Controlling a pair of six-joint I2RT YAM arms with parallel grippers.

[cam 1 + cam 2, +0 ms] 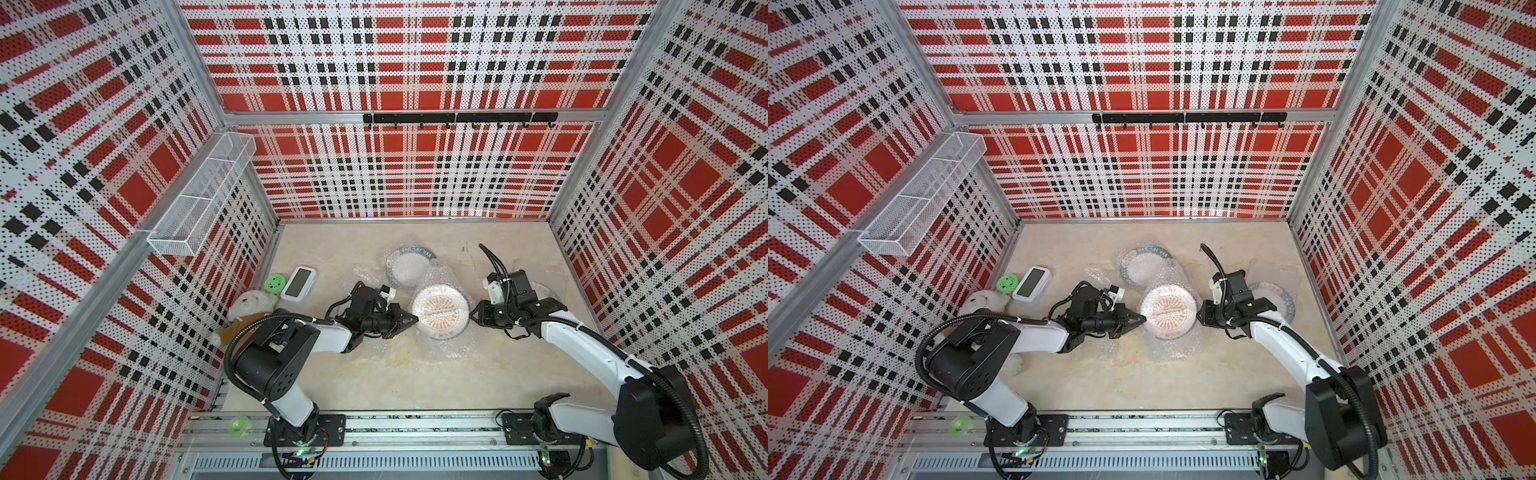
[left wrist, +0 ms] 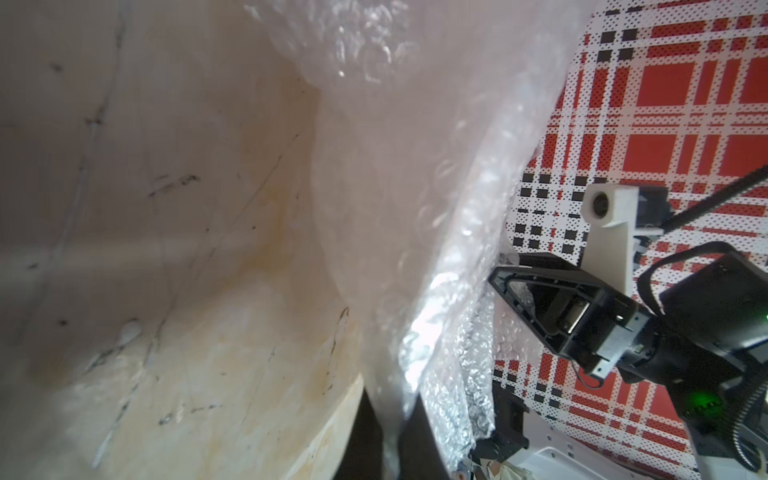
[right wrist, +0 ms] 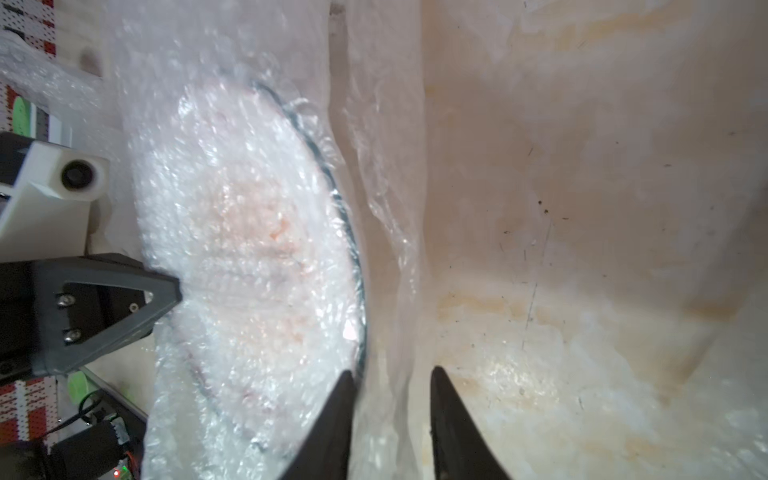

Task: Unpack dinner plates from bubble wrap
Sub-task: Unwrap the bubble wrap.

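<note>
The wrapped dinner plate [image 1: 439,312] lies mid-worktop [image 1: 374,374], directly between my two arms. My left tool [image 1: 412,320] is clamped on the bubble wrap [image 1: 442,353] at the plate's left edge. The right tool [image 3: 390,374] stands narrowly apart astride a fold opposite. I judge the right should pull outward.

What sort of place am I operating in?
Probably a lab robot cell, not a real kitchen: perforated plaid walls on aluminium framing, left arm and right arm bolted to a front rail, and a hook rack.
</note>
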